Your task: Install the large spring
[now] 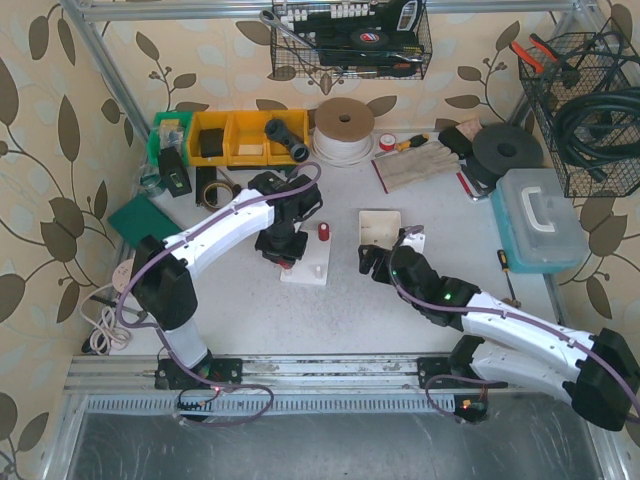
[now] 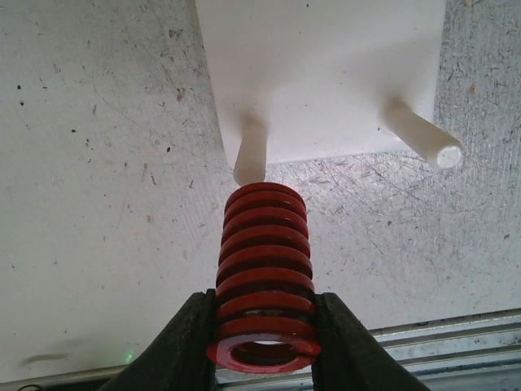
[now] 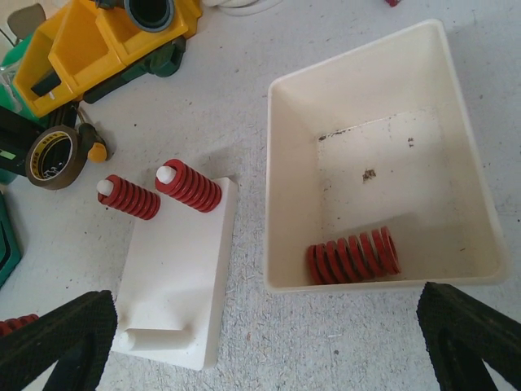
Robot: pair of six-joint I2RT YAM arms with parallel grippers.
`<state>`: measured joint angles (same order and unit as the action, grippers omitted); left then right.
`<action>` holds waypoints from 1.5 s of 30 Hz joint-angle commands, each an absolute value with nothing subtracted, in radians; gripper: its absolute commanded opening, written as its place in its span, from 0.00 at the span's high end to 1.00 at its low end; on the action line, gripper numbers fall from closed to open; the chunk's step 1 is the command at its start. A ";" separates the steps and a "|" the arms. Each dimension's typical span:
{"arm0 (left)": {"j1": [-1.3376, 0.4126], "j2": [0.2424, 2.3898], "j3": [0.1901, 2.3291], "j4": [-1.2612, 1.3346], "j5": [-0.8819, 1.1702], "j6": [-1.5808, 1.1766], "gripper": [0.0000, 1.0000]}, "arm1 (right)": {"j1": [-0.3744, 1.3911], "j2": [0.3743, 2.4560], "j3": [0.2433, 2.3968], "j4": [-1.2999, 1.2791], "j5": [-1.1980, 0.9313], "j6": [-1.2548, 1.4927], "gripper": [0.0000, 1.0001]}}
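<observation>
My left gripper (image 2: 264, 346) is shut on a large red spring (image 2: 264, 269), held at its near end. The spring's far end sits just short of the tip of a bare white peg (image 2: 251, 155) on the white base plate (image 2: 326, 73); a second bare peg (image 2: 423, 137) stands to the right. In the top view the left gripper (image 1: 283, 250) hovers over the plate's left side (image 1: 308, 268). The right wrist view shows two red springs (image 3: 130, 197) (image 3: 189, 185) seated on the plate's far pegs. My right gripper (image 3: 264, 350) is open and empty, near the white tray (image 3: 281, 163).
The white tray holds one loose red spring (image 3: 354, 254). Yellow bins (image 1: 240, 137), a tape roll (image 3: 50, 156), a white cord reel (image 1: 343, 128), gloves (image 1: 415, 165) and a pale blue case (image 1: 538, 218) stand around the back and right.
</observation>
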<state>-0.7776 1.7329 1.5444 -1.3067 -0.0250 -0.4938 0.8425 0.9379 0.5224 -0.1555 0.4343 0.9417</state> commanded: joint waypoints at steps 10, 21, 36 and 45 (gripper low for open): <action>-0.738 1.755 1.595 -1.315 0.003 -0.436 1.00 | 0.852 0.933 0.538 -0.145 0.476 0.943 0.00; -0.709 1.770 1.594 -1.313 0.031 -0.411 1.00 | 0.854 0.938 0.541 -0.143 0.476 0.943 0.00; -0.706 1.760 1.555 -1.306 0.061 -0.418 1.00 | 0.856 0.941 0.542 -0.141 0.476 0.943 0.00; -0.706 1.737 1.522 -1.313 0.055 -0.422 1.00 | 0.856 0.942 0.542 -0.141 0.476 0.940 0.00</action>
<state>-0.7124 1.7782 1.5368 -1.2850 0.0364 -0.4263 0.8490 0.9386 0.5224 -0.1528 0.4530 0.9421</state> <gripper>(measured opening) 0.317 0.991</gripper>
